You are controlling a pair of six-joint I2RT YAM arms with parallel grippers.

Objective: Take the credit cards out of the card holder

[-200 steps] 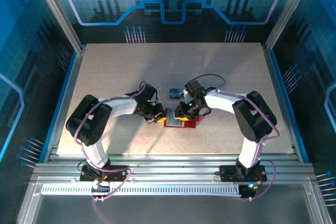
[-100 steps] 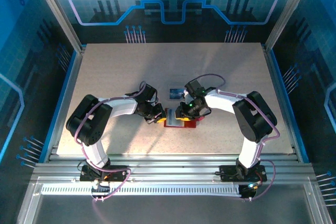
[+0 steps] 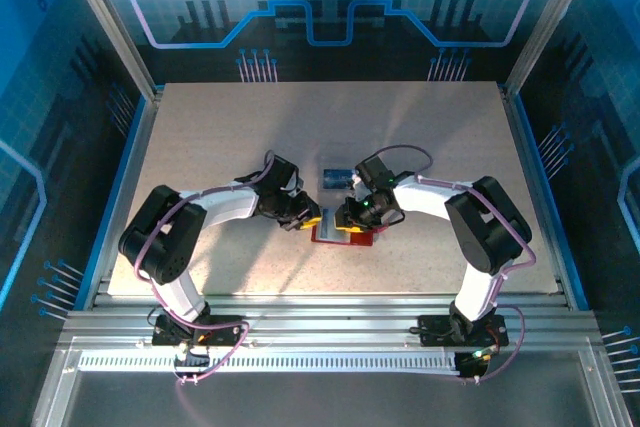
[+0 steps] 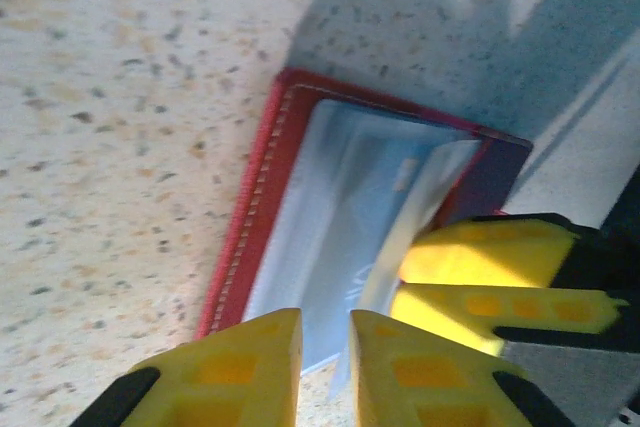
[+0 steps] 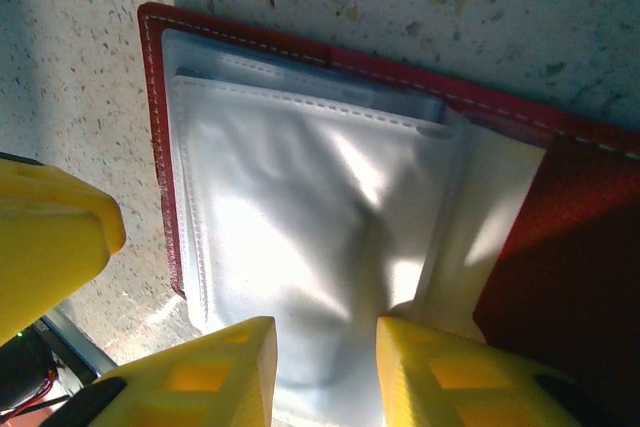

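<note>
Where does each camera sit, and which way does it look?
Top external: above and behind the arms, looking down on the table; both arms, left hand and right hand at the card holder.
Left wrist: on the left arm, facing down at the card holder; own fingers below, the right hand's fingers at right.
Right wrist: on the right arm, facing down at its grey pocket; own fingers below, a left-hand finger at left.
Shared: all three see the card holder.
</note>
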